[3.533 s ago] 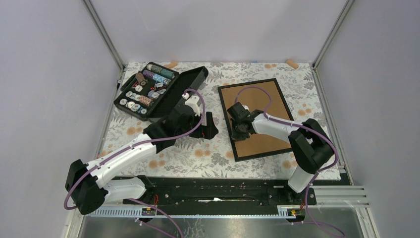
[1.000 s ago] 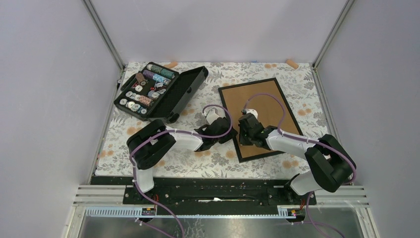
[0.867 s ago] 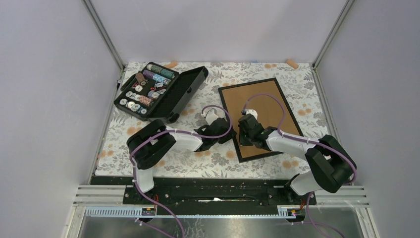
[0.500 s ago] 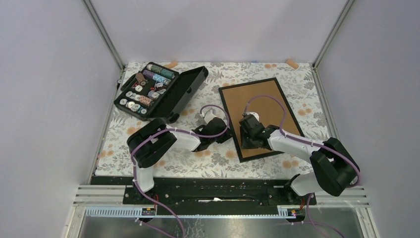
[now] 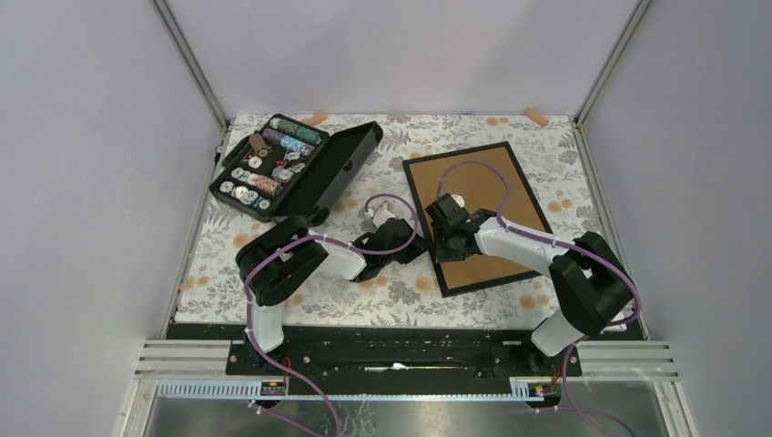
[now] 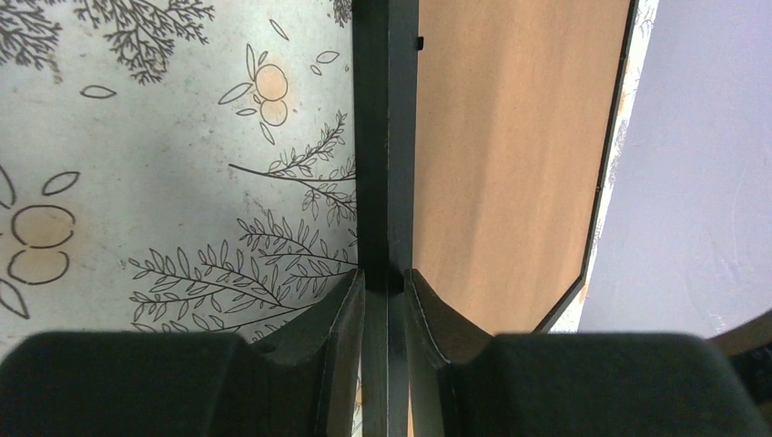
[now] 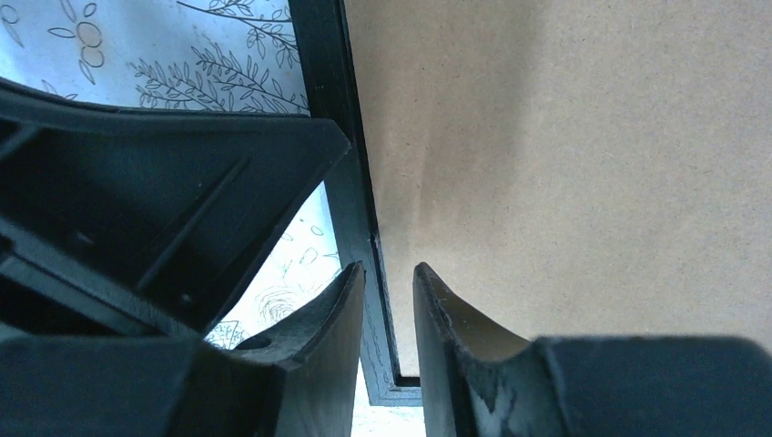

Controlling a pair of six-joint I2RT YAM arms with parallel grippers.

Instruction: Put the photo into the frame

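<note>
Plainly, the next move turns on the left long rail (image 6: 383, 137) of the frame (image 5: 469, 182).

- **Far left:** an open case of poker chips (image 5: 291, 168) sits on the table (image 5: 401, 296), well apart from the work.
- **Left gripper (image 6: 383, 291):** it reaches in from the outer side. Its wrist view shows one finger on the cloth side of the rail and the other on the side of the brown board (image 6: 510, 164). Both press against the black strip, so it is clamped on the frame.
- **Frame:** it lies flat and back-up on the right half of the table. Its long axis runs away from the arms, and the far end leans a little leftward.
- **Right gripper (image 7: 390, 296):** it comes from over the board to the same rail, just beside the left one, near the frame's near left corner. Its fingers stand narrowly apart. One is at the rail and the other is on the board, and I see nothing pinched between them.

Both arms are at the rail, but only the left has hold of it. Any lift or turn of the frame would probably hinge on that grip.

The overhead view gives the whole layout but hides both sets of jaws behind the wrists. The left wrist view shows the pinch. The right wrist view shows the gap, the near corner and the left gripper's dark body alongside. The photo appears in none of the views, so I cannot say where it is.
</note>
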